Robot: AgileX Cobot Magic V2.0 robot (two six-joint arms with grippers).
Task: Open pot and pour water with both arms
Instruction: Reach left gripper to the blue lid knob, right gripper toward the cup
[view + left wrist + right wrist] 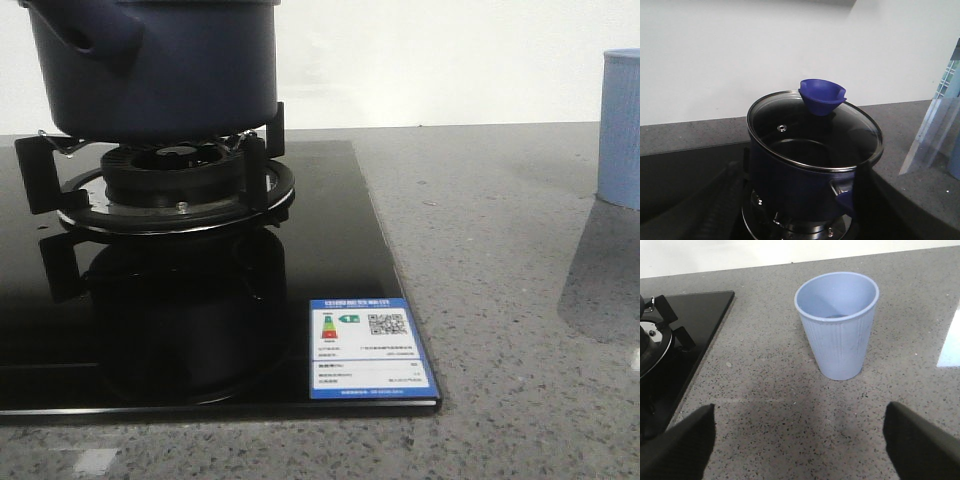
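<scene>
The dark navy pot (150,65) stands on the gas burner (175,190) at the far left. Its glass lid (815,132) is on, with a blue knob (822,95) on top, and a stubby side handle (844,196) faces the camera. My left gripper (802,172) is open, one dark finger on each side of the pot and apart from it. A light blue ribbed cup (837,325) stands upright on the counter at the right (620,125). My right gripper (800,407) hangs open just short of the cup, nothing between its fingers. Neither gripper shows in the front view.
The burner sits in a black glass hob (330,250) with a blue-and-white sticker (368,348) at its front right corner. Grey speckled counter (500,300) lies between hob and cup. A white wall rises behind, and pale light reflects off the counter right of the pot.
</scene>
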